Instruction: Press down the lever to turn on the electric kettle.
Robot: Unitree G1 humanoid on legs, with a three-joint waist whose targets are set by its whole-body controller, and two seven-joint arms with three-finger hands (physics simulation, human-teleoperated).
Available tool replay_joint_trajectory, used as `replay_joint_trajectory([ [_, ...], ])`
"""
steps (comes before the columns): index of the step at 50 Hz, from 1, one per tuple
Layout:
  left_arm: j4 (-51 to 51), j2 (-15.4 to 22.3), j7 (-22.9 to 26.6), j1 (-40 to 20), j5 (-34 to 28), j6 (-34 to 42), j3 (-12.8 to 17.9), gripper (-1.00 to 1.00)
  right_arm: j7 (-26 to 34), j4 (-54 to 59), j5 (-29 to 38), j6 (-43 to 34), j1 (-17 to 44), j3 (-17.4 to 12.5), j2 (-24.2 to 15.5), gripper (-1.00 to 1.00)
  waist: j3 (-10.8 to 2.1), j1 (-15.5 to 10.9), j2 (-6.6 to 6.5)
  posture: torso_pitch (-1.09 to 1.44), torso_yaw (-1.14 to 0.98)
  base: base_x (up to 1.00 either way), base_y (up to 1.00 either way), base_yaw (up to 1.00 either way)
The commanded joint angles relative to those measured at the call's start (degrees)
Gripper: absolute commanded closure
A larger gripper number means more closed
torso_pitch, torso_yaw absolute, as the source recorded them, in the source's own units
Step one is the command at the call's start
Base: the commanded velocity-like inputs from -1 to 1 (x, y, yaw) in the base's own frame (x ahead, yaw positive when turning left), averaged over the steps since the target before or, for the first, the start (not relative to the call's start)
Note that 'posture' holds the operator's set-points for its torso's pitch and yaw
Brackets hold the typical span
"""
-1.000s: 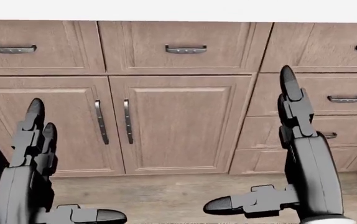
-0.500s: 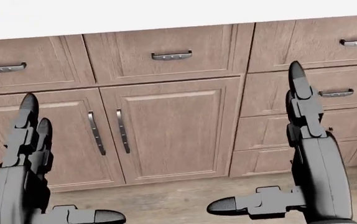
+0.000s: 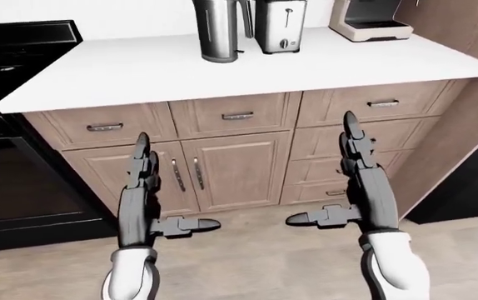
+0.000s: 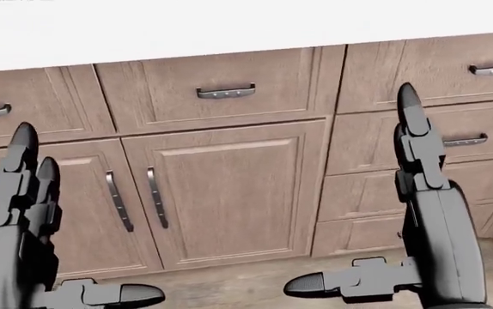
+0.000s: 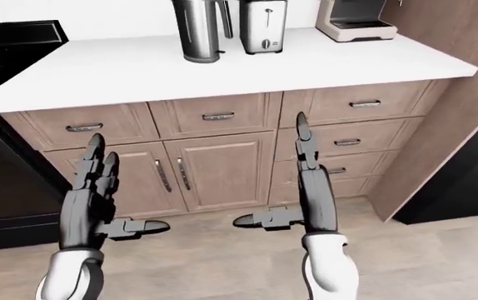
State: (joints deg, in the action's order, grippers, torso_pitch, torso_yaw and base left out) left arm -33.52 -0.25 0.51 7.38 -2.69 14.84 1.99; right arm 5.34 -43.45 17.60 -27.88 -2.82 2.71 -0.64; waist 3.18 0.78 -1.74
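1. We saw a flat white bench point(image 3: 322, 62) running across the top of the left-eye view, carried on light brown wooden cabinets point(image 3: 230, 172) with dark metal bar handles.
2. A black stove point(image 3: 14, 181) filled the left edge of that view, just beside the bench, and a tall brown wooden panel point(image 3: 464, 125) closed off the right side.
3. The floor point(image 3: 255, 262) below was pale wood planking.
4. The tall brushed-steel electric kettle point(image 3: 217, 28) stood upright on the bench near the top of the left-eye view; its top was cut off by the edge, and we could not make out its lever.
5. Just right of the kettle stood a silver metal toaster point(image 3: 279, 25), and further right a beige coffee machine point(image 3: 368, 22).
6. Our dark grey three-fingered left hand point(image 3: 143, 190) hung before the cabinet doors, well below the bench, fingers stretched straight up and thumb pointing to the right; it was spread wide, holding and touching nothing.
7. Our dark grey right hand point(image 3: 357, 178) was likewise fully extended, fingers up and thumb pointing left, empty, before the drawer stack.
8. Both hands were well apart from the kettle.
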Motion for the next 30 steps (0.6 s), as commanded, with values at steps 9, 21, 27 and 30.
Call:
replay_joint_trajectory([
  [9,-2.0,0.3,-0.3,-0.7,0.4,-1.6,0.4,-1.00,-0.1,-2.2,0.5,0.9,1.1,0.9,0.2,-1.00,-1.26,-1.5,-1.09,0.00,0.00,0.29,0.00,0.00],
  [21,-2.7,0.3,-0.5,-1.3,0.4,-0.7,0.6,-1.00,0.0,-2.5,0.7,0.7,1.4,0.5,0.1,-1.00,-1.29,-0.6,4.18,0.00,0.00,0.29,0.00,0.00],
  [27,-4.5,0.3,-0.5,-1.0,0.6,0.3,0.8,-1.00,0.2,-3.0,0.8,0.6,1.4,0.3,0.0,-1.00,-0.69,0.0,0.53,0.00,0.00,0.30,0.00,0.00],
  [30,-4.3,0.3,-0.5,-1.1,0.4,0.2,0.7,-1.00,0.3,-3.3,0.9,0.5,1.2,0.4,0.1,-1.00,-1.72,-0.2,-3.89,0.00,0.00,0.31,0.00,0.00],
])
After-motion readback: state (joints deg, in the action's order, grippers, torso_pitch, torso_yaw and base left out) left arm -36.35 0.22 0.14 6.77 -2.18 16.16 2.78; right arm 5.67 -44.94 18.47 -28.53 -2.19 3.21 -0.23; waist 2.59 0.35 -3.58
